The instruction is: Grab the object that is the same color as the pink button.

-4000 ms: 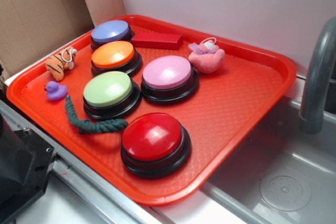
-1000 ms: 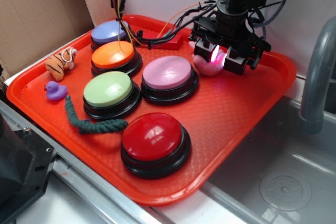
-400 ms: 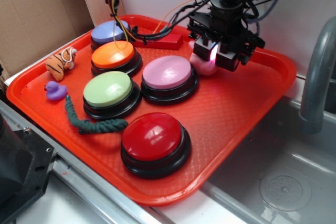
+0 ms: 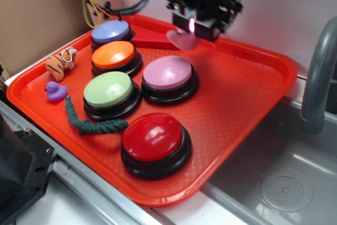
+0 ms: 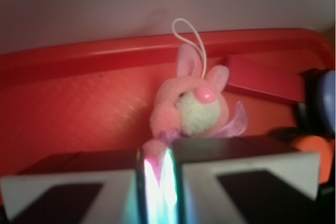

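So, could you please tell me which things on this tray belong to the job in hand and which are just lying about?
Belong to the job:
- pink plush toy, pinched in the gripper and lifted above the tray
- pink button, the colour reference

Just lying about:
- blue-purple button
- orange button
- green button
- red button
- red block
- tiger toy
- purple duck
- green rope

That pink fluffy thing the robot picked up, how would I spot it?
Look at the red tray, then its far edge, where the robot's hand hangs. The pink plush toy is pinched in the hand, raised off the tray; unlike the hard dome buttons nearby, it is small and soft, with ears and a white string loop.
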